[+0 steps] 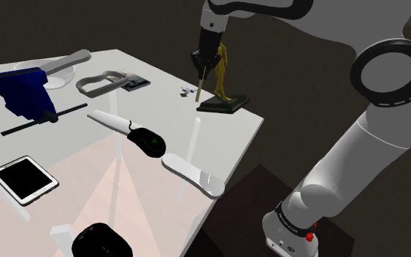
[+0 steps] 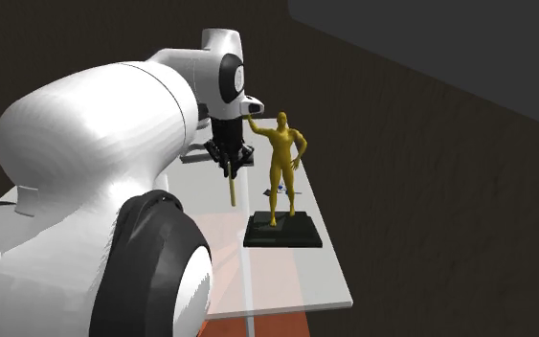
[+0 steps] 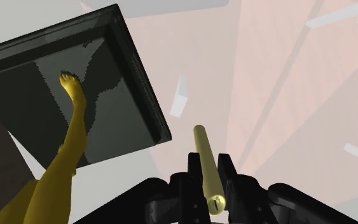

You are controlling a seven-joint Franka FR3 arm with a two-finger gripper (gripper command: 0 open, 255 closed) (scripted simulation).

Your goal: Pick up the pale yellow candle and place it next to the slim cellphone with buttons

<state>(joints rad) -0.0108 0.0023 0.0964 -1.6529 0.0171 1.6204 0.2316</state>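
Note:
My gripper (image 1: 202, 67) hangs above the far part of the white table (image 1: 240, 131), shut on a thin pale yellow candle (image 1: 198, 89) that points down from the fingers. The second exterior view has the candle (image 2: 229, 187) dangling under the gripper (image 2: 227, 158), clear of the tabletop. Seen from the wrist, both fingers clasp the candle (image 3: 206, 167) at the gripper (image 3: 208, 172). Two slim pale handset-like things lie on the table, one (image 1: 190, 174) near the edge, one (image 1: 110, 118) further in. No buttons are visible, so I cannot tell which is the cellphone.
A golden figure statue (image 1: 221, 69) on a dark square base (image 1: 224, 105) stands right beside the gripper. A black rounded device (image 1: 150, 140), a tablet (image 1: 24, 178), a blue bench vise and a small item (image 1: 185, 91) also lie on the table.

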